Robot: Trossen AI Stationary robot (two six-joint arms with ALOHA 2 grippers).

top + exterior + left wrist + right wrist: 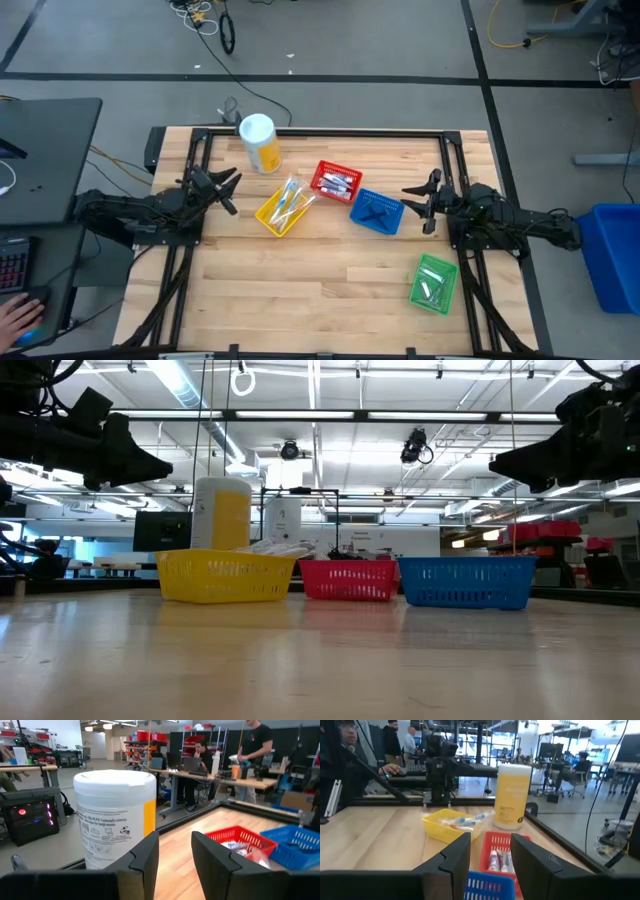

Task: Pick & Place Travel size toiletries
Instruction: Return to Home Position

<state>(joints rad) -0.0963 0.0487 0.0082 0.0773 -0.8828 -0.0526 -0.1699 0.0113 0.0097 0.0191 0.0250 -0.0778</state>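
a pale wooden table [320, 300] stands in a big open workshop, with desks and people at screens beyond it. both arms are drawn to the table's sides and held up off the wood.

the left gripper [234, 193] hangs with its two fingers spread and nothing between them. just ahead of it, a little toward the far edge, stands the white-and-yellow canister [258, 142]. straight ahead and close by is the yellow basket [268, 218], with the pale toothbrushes [291, 199] lying in it, their ends poking over the rim.

the right gripper [412, 200] faces it from the other side, fingers likewise parted and empty. right in front of it sits the blue basket [360, 222] with thin dark pieces [378, 211] in it. past that, farther from the right gripper, the red basket [322, 168] holds small white tubes [338, 183].

the green basket [420, 265] sits off to the side of the right gripper, toward the table's near edge. a few small pale items [432, 290] lie inside it, too small for me to make out. the yellow, red and blue baskets stand near one another between the two grippers.
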